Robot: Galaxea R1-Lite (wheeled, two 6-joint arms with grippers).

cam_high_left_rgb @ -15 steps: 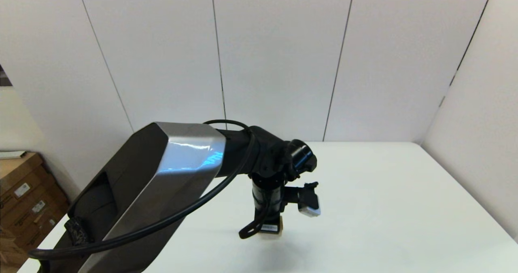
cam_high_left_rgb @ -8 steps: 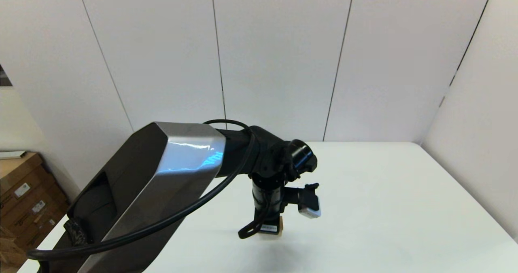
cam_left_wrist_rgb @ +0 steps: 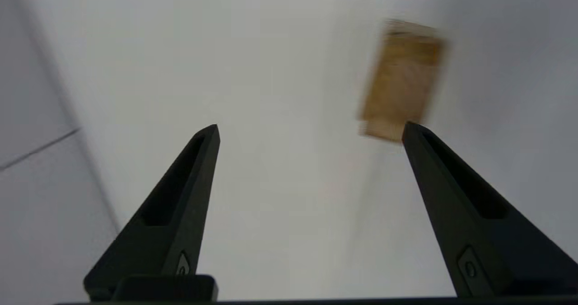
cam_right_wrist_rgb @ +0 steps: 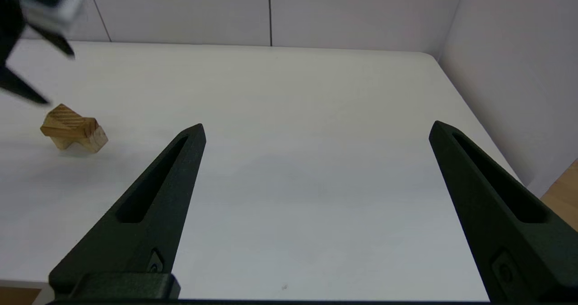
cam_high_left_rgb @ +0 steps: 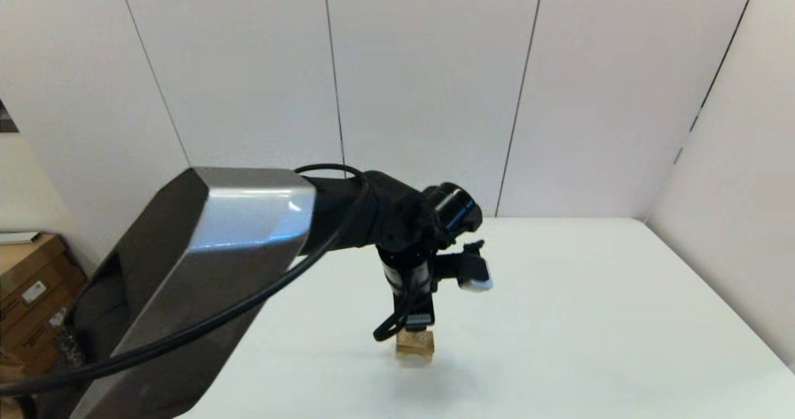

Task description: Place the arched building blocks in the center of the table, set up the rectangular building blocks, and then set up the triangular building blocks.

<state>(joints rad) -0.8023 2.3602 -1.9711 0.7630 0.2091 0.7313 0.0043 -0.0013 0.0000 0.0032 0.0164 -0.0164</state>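
Head view shows the arch block (cam_high_left_rgb: 415, 344) standing on the white surface (cam_high_left_rgb: 590, 319), about in the middle of it, with its two short legs down and the notch under it. Just above the block hangs the left gripper (cam_high_left_rgb: 415, 327); it does not seem to touch the wood. From the left wrist view its fingers are spread wide with nothing between them, and the block (cam_left_wrist_rgb: 402, 79) lies beyond one fingertip, a little to the side. The right gripper (cam_right_wrist_rgb: 316, 129) is well apart from the block (cam_right_wrist_rgb: 72, 129), toward the right edge of the surface, also wide open and empty. The slab and the wedge are stacked on top of the arch block.

I judge the block to be light, stiff and not fragile. Its wood looks smooth, so it may slip a little in hard fingers, and the legs give a small base, so a push from the side could tip it. A good hold would be on the two flat side faces, above the notch.
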